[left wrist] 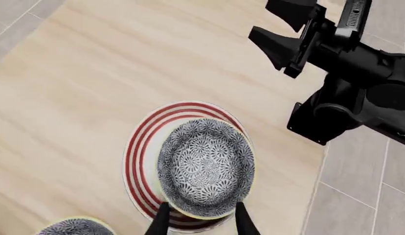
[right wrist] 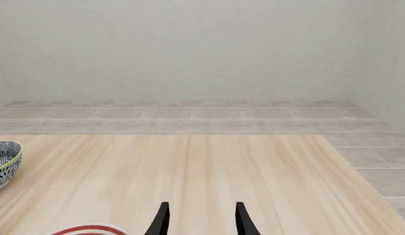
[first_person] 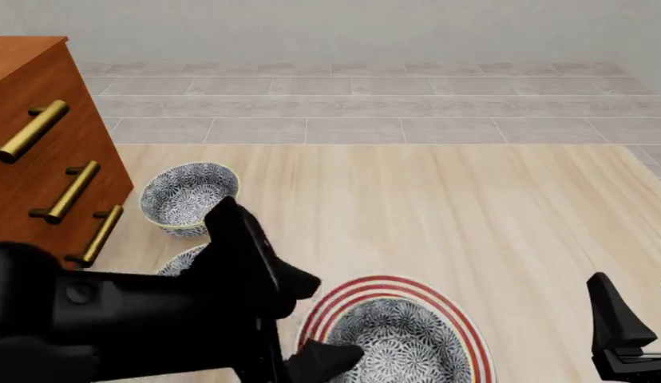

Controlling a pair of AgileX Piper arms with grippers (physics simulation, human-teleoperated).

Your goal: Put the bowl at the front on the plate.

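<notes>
The light wooden table (first_person: 437, 207) carries everything, with a brown drawer cabinet (first_person: 37, 152) with brass handles standing at its far left corner. The left arm (first_person: 128, 319) fills the near left of the front view, its left gripper (left wrist: 201, 220) held just above the near edge of the plate; the two fingers stand apart with a wide gap, one on each side of the bowl's rim, and grip nothing that can be seen. Directly beyond those fingertips lies the red-ringed white plate (left wrist: 140, 156), and the patterned bowl (left wrist: 206, 166) sits on it, upright, off-centre toward one edge. The right gripper (first_person: 618, 327) hangs off to the side of the plate, well apart from it, fingers spread and empty. A second bowl (first_person: 189, 196) stands farther out past the left gripper, near the cabinet, and a third bowl (first_person: 181, 262) peeps out just behind the left arm.
</notes>
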